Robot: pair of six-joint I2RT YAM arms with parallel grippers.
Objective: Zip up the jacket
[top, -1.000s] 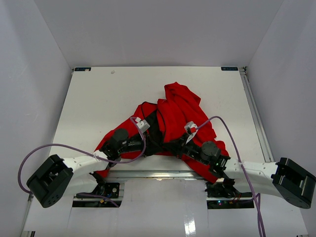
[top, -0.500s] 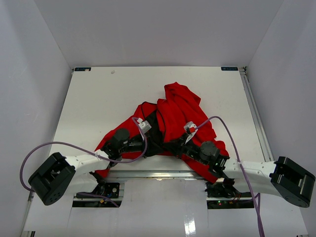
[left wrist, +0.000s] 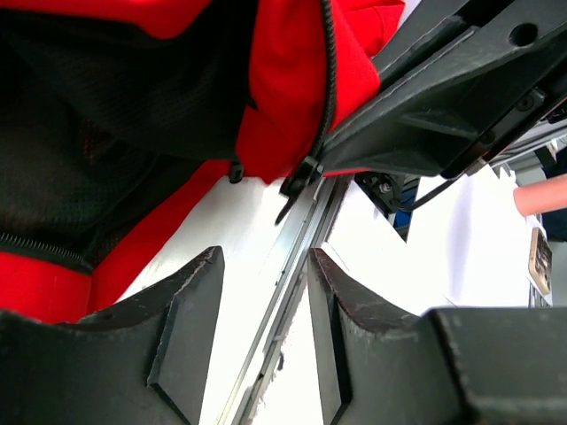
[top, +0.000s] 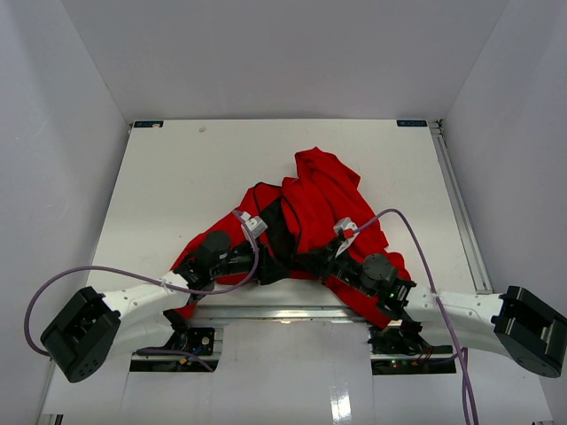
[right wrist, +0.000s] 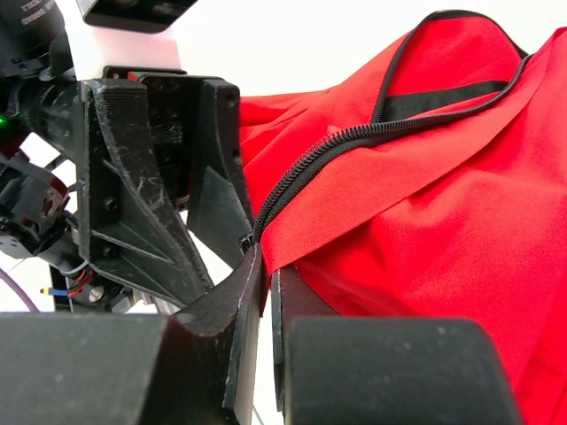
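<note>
Jacket (top: 310,208) crumpled mid tabletop (top: 177,168), toward near edge. Right fingers (right wrist: 244,301) pressed together, pinching its zipper (right wrist: 310,162) edge; left fingers (left wrist: 190,305) spread, empty, just short of hem. Soft red fabric, black mesh lining (left wrist: 89,133), toothed zipper

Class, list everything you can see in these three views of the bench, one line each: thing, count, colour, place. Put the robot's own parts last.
jacket: one, bright red with dark lining, crumpled at the table's middle and near edge, between the arms.
zipper: one, dark, along the jacket's front edge.
table: one, white, under everything.
metal rail: one, silver, along the table's near edge.
cables: two, purple, one looping from each arm.
arms: two, white and black, reaching in from the near corners.
left hand: one, black, open, over bare table beside the jacket.
right hand: one, black, shut on the jacket's zipper edge.
</note>
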